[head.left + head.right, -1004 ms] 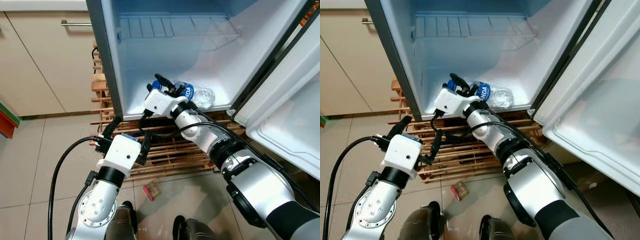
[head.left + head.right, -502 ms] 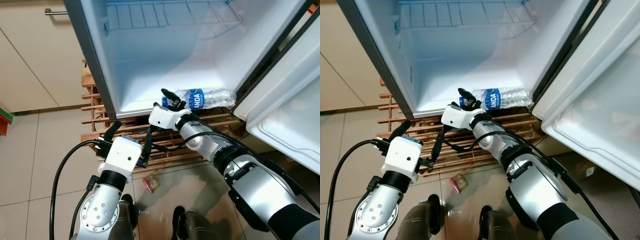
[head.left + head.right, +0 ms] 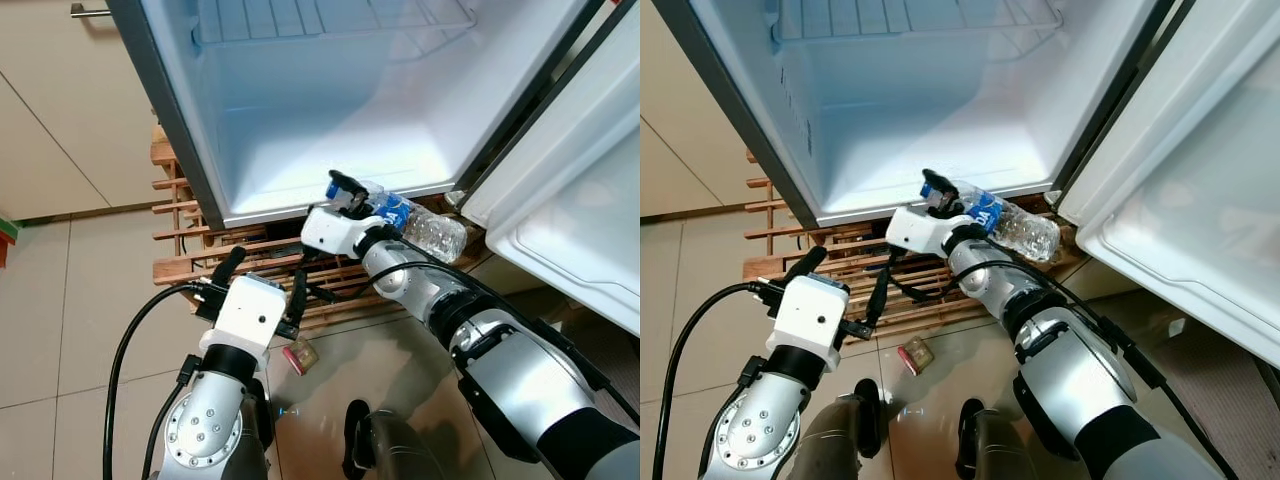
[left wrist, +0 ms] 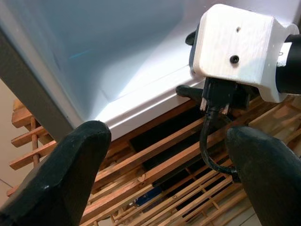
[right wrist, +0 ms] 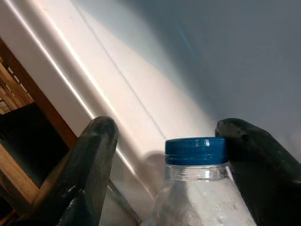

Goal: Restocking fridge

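The right gripper (image 3: 345,192) is open around the neck of a water bottle (image 3: 415,222) at the open fridge (image 3: 300,120) sill. The left gripper (image 3: 262,283) hangs spread apart below.

The fridge (image 3: 330,130) runs off the top of the frame, its door (image 3: 570,200) off the right. The right hand (image 3: 345,190) covers the bottle (image 3: 425,228) neck. A small floor item (image 3: 300,356) is unidentifiable.
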`<state>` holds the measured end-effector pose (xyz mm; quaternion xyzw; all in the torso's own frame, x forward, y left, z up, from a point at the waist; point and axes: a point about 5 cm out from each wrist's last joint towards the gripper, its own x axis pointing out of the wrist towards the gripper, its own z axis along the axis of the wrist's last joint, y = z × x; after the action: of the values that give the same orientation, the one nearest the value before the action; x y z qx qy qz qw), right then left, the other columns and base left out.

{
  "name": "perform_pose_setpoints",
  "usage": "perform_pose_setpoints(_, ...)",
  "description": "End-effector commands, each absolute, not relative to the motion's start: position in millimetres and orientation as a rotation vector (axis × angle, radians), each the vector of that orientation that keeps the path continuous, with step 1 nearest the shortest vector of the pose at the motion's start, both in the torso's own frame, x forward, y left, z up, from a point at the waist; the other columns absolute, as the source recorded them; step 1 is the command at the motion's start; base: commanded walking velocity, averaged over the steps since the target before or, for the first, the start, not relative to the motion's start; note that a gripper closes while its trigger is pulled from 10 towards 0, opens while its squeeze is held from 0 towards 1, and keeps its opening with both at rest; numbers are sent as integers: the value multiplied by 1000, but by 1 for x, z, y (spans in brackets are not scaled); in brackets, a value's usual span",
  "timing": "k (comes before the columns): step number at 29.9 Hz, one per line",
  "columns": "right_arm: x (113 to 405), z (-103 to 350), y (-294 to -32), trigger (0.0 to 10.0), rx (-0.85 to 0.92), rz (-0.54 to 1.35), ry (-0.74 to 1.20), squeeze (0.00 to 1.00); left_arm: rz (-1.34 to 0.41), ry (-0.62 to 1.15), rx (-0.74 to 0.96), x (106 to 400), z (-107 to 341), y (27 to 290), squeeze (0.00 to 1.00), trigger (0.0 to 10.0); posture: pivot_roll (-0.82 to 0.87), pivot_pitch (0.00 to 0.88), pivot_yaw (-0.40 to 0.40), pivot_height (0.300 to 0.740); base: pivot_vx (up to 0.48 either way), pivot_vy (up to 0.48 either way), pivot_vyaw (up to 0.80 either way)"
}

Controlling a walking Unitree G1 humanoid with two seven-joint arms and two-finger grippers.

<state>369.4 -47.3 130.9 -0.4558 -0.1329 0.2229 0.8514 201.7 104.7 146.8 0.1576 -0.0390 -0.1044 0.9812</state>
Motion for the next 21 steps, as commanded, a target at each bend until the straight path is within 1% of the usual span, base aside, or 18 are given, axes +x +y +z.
perform_pose_setpoints(1,368,118,-57,0,-942,480,-191,0,-206,-82,308,199,149,103,0,10000,210,338,-78,740,0,0,0)
perform_pose_setpoints(6,368,115,-61,0,-901,460,-154,0,-201,-81,306,199,149,104,0,10000,210,333,-78,740,0,0,0)
perform_pose_setpoints(10,367,109,-66,0,-834,453,-88,0,-198,-75,305,200,148,104,0,10000,209,332,-79,740,0,0,0)
perform_pose_setpoints(11,366,107,-68,0,-820,453,-76,43,-197,-75,304,200,149,104,0,10000,204,332,-81,740,0,0,0)
perform_pose_setpoints(14,367,107,-70,0,-776,442,-58,51,-196,-75,301,200,149,103,0,10000,205,333,-82,740,0,0,0)
perform_pose_setpoints(17,369,113,-68,0,-751,434,-79,35,-194,-74,301,200,148,104,0,10000,203,334,-81,740,0,0,0)
perform_pose_setpoints(20,379,140,-62,0,-685,413,-159,0,-195,-74,300,202,148,103,0,10000,197,329,-86,740,0,0,0)
perform_pose_setpoints(21,379,140,-62,0,-685,413,-159,0,-195,-74,300,202,148,103,0,10000,197,329,-86,740,0,0,0)
